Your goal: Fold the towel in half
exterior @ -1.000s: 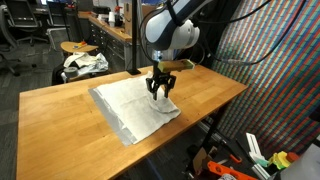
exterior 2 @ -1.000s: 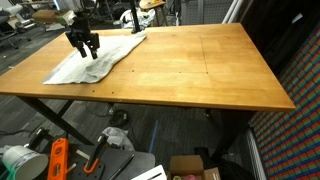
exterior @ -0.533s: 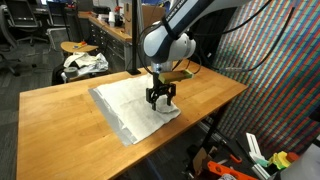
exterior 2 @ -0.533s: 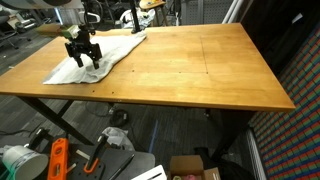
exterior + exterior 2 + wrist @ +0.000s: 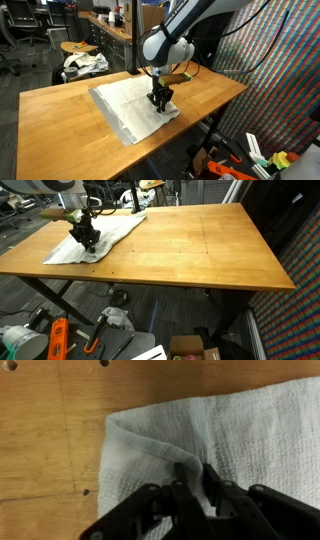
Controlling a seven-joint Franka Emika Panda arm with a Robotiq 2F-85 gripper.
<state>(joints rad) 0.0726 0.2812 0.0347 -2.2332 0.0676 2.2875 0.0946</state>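
The towel (image 5: 132,103) is a thin white cloth with a grey edge, lying flat on the wooden table (image 5: 60,125); it also shows in an exterior view (image 5: 100,235) and fills the wrist view (image 5: 240,430). My gripper (image 5: 159,102) is down on the towel near its corner by the table's edge, seen also in an exterior view (image 5: 87,240). In the wrist view the gripper (image 5: 195,472) has its dark fingers pinched on a raised fold of the towel, with cloth bunched between them.
A smaller white-and-dark cloth bundle (image 5: 84,63) sits on a stool behind the table. The table edge runs just past the towel's corner (image 5: 178,112). Orange tools (image 5: 58,338) lie on a dark grey side table in front, with an open box beside it. Screw holes (image 5: 84,491) mark the wood.
The gripper dropped lower onto the towel and its fingers, spread wide half a second ago, have drawn together on a fold of cloth.
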